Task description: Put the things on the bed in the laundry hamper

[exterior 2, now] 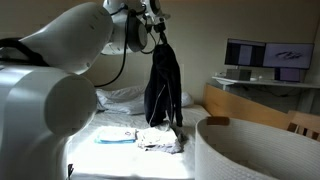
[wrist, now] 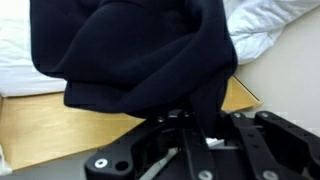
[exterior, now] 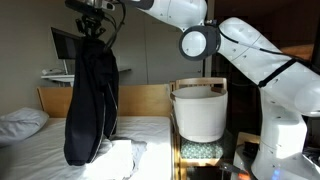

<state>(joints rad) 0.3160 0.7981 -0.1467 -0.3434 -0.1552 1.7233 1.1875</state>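
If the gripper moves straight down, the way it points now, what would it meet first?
Its own load: the black garment hangs from the shut gripper straight below. Under that probably the bed, near the white garment; depth is unclear.

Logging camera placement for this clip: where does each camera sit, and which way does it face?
Exterior view: low beside the bed, facing across it; the arm stands by the laundry hamper.
Exterior view: behind the arm's shoulder, facing over the bed toward monitors.
Wrist view: looks along the shut pincer at the black garment.
Shared: all three show the garment hanging from the pincer.
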